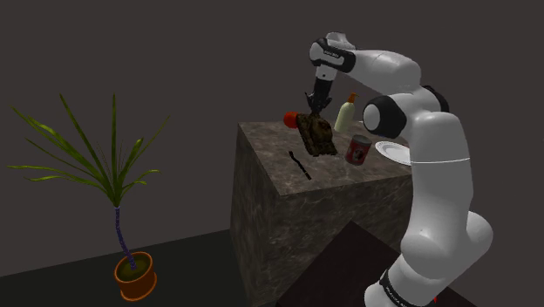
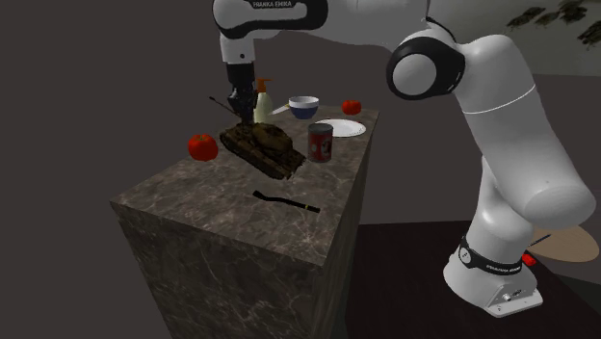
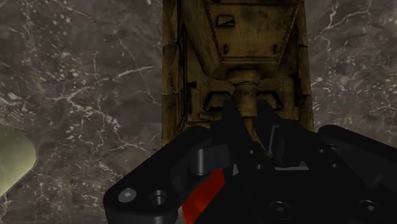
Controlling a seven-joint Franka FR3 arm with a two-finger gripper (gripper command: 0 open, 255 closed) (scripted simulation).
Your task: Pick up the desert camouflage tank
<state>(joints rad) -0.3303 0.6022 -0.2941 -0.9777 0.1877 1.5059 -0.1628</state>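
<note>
Arm (image 2: pixel 462 58) lettered FRANKA EMIKA, claw (image 2: pixel 235 108) clamped on the tank (image 2: pixel 262 147).

The black pincer (image 3: pixel 247 111) hides one end of the tank (image 3: pixel 254 38).

In the shoulder view we look down from beside the arm (image 1: pixel 436 174) onto the stone block (image 1: pixel 288 227); the second exterior view stands nearer, at another corner; the wrist view sits close above the tank (image 3: pixel 254 38), which all share

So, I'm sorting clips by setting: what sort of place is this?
Probably a room at home: a potted palm on the floor, a stone-patterned block carrying bowl, plate and can.
</note>
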